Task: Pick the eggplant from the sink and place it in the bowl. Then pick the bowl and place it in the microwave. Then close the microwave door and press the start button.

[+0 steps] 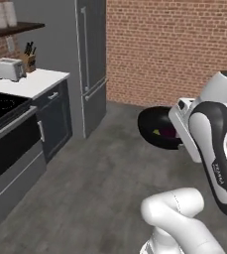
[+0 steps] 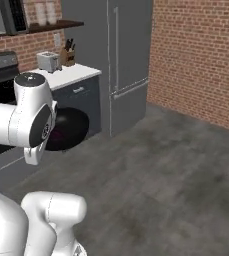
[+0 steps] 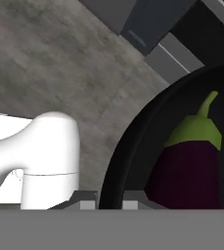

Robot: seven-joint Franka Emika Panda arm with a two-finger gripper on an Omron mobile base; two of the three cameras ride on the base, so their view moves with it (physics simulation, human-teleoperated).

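in the left base view the bowl hangs in mid-air above the grey floor, just to the left of the white arm's wrist, which hides the end effector itself; a bit of purple and yellow-green from the eggplant shows inside the bowl near the wrist. well away to the left stand the tall grey fridge, the white bench with a toaster and knife block, and the black stove. in the right base view the bowl pokes out from behind the arm's wrist, in front of the dark cupboard under the bench. in the hand view the end effector sits at the bottom with the bowl's black rim rising from between its two finger tips, so it looks clamped on that rim; the eggplant lies inside the bowl, just right of the finger tips, its green cap and stem pointing away from them.
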